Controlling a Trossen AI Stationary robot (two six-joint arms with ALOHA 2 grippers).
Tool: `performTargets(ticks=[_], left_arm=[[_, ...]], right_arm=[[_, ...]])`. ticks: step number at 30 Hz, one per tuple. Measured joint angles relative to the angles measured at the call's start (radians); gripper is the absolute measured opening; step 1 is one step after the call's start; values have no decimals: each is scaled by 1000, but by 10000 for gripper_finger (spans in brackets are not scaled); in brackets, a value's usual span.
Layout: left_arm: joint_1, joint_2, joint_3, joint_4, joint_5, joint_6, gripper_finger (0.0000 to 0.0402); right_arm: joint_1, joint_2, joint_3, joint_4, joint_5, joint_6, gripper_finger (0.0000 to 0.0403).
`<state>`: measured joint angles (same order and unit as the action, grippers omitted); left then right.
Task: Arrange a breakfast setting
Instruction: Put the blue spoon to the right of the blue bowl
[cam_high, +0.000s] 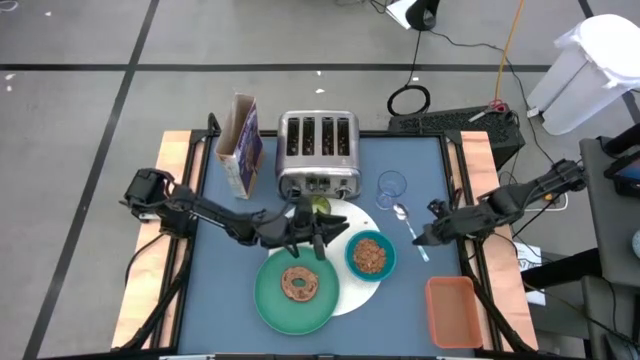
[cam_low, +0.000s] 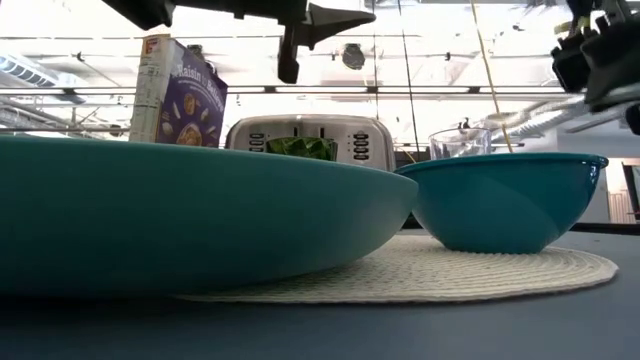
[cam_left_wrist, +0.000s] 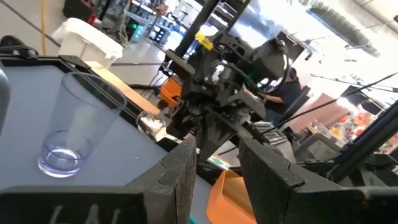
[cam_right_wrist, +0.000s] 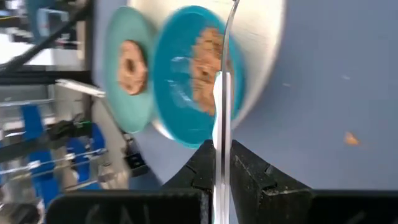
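Observation:
My right gripper (cam_high: 420, 238) hovers to the right of the white round disc (cam_high: 352, 216), shut on the metal spoon (cam_high: 402, 213). My left gripper (cam_high: 335, 232) hangs level over the disc, open with nothing between its fingers (cam_left_wrist: 180, 180). The small yellow-green cup (cam_high: 320, 207) stands just beyond it, in front of the toaster. A green plate (cam_high: 262, 300) with a brown ring pastry (cam_high: 298, 284) lies partly on the disc's near left. The teal bowl (cam_high: 370, 256), with brown cereal in it, sits on the disc's right. The clear glass (cam_high: 391, 186) stands upright on the table. My right gripper pinches the spoon's handle (cam_right_wrist: 222, 127) between its two fingers, about midway along it, with the handle edge-on between them. The fingers slant down from the table's right side. The spoon's bowl (cam_left_wrist: 151, 124) points away toward the far left, lifted clear of the table.
A silver four-slot toaster (cam_high: 318, 150) stands at the far middle, with a purple cereal box (cam_high: 240, 145) to its left. An orange tray (cam_high: 452, 310) lies at the near right corner. Bare blue table shows at the near left and between the bowl and the tray.

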<state>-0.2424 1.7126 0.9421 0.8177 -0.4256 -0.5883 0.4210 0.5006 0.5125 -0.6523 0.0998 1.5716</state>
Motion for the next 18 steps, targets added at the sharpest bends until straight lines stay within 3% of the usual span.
performTargets(ticks=[7, 18], left_arm=[[-34, 0, 0, 1, -86, 0, 129], [-55, 0, 0, 2, -109, 0, 129]], right_arm=[[0, 53, 0, -143, -26, 112, 22], [0, 189, 0, -74, -25, 173, 22]])
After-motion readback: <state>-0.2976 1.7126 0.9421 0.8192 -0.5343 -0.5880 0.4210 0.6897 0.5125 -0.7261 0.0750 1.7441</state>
